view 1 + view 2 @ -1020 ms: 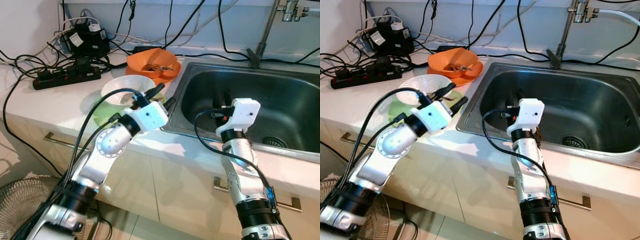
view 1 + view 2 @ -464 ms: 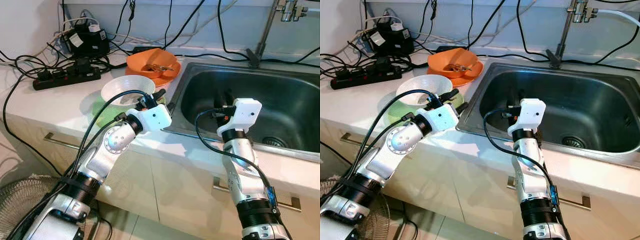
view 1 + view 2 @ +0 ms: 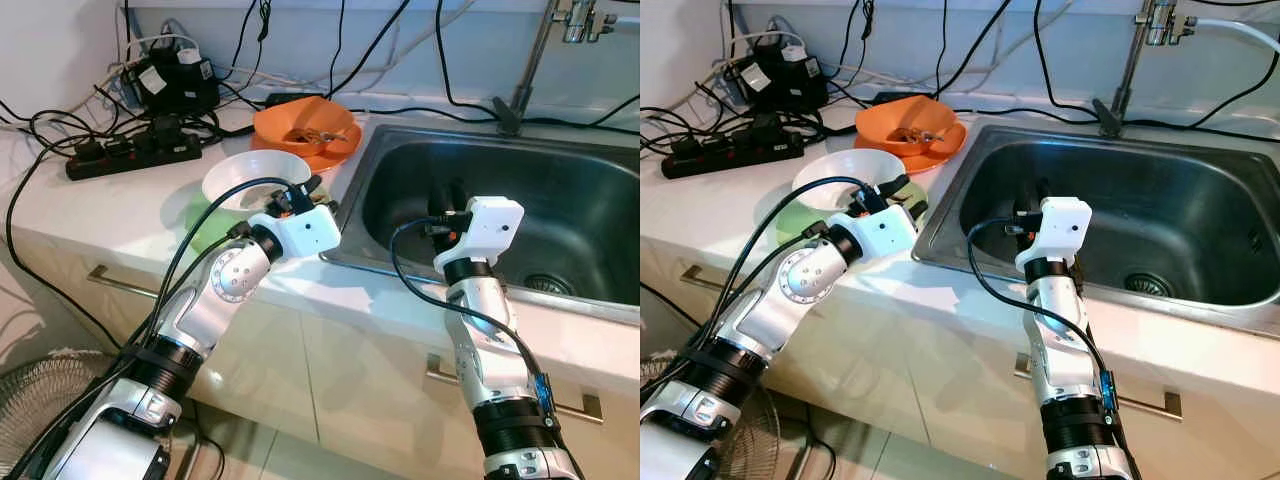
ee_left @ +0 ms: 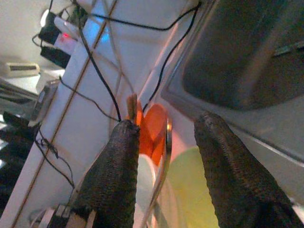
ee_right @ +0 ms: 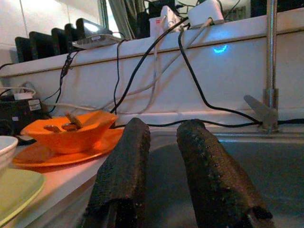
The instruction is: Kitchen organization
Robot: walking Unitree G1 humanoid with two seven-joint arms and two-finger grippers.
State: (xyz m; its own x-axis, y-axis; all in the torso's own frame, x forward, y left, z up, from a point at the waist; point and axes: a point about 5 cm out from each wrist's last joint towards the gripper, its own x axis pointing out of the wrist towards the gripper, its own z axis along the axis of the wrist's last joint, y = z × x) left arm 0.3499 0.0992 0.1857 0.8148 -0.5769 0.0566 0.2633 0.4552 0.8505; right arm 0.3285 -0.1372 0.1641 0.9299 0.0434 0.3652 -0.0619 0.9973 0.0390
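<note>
A white bowl (image 3: 240,175) sits on a pale green plate (image 3: 200,228) on the counter, left of the sink. My left gripper (image 3: 320,195) is open at the bowl's right edge. In the left wrist view the white bowl's rim (image 4: 159,166) runs into the gap between the fingers (image 4: 116,161), and I cannot tell if they touch it. Behind stands an orange bowl (image 3: 300,120) holding some cutlery, on an orange plate (image 3: 338,152). My right gripper (image 3: 447,192) hangs open over the front of the steel sink (image 3: 570,190), with nothing in it.
A black power strip (image 3: 130,155), chargers and many cables crowd the counter's back left. The faucet (image 3: 520,95) rises behind the sink, whose drain (image 3: 548,285) is at the right. A fan (image 3: 35,405) stands on the floor at the lower left.
My left arm has swung its wrist in closer to the white bowl's right rim, and its fingers now sit lower by the bowl. The right arm has stayed still.
</note>
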